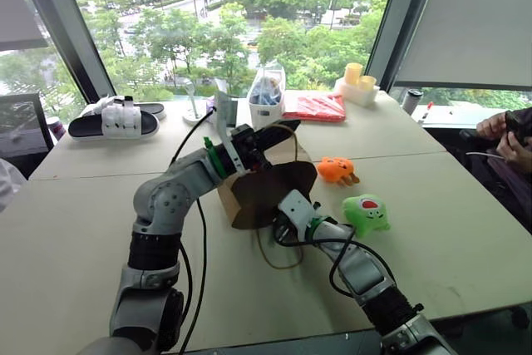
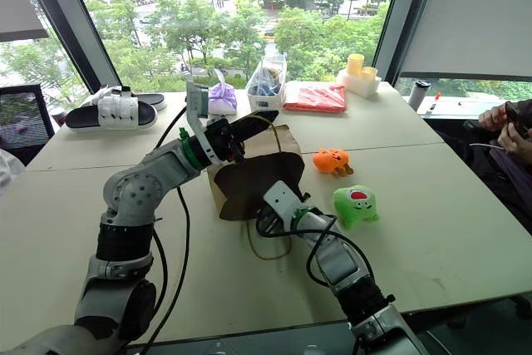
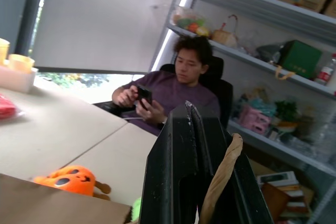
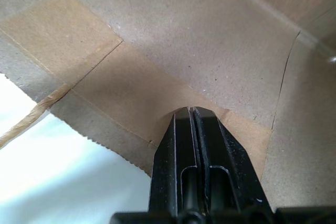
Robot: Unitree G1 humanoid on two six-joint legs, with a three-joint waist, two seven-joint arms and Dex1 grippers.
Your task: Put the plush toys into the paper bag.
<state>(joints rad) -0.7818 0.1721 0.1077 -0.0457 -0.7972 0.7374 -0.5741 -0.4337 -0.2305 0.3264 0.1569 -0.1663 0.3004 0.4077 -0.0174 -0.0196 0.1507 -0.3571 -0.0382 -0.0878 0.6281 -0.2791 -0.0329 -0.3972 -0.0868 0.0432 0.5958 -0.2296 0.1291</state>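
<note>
Left gripper [image 2: 249,129] clamped on the paper bag [image 2: 249,176]'s cord handle; right gripper [image 4: 192,113] closed empty against its paper. Step: opening the bag mid-table. Orange toy [image 2: 331,160], green toy [image 2: 355,204] lie beside it. Next: free one gripper for a toy.

The two eye views look forward and down from head height over the pale tabletop [image 1: 432,230] toward the window; they share nearly the same scene, slightly offset sideways. The left wrist camera looks along its closed black fingers [image 3: 194,171], tilted upward across the table toward a seated person [image 3: 173,90] and wall shelves [image 3: 262,61]. The right wrist camera sits very close to the brown kraft paper bag [image 4: 173,51], its fingers [image 4: 191,156] pressed together against the paper.
</note>
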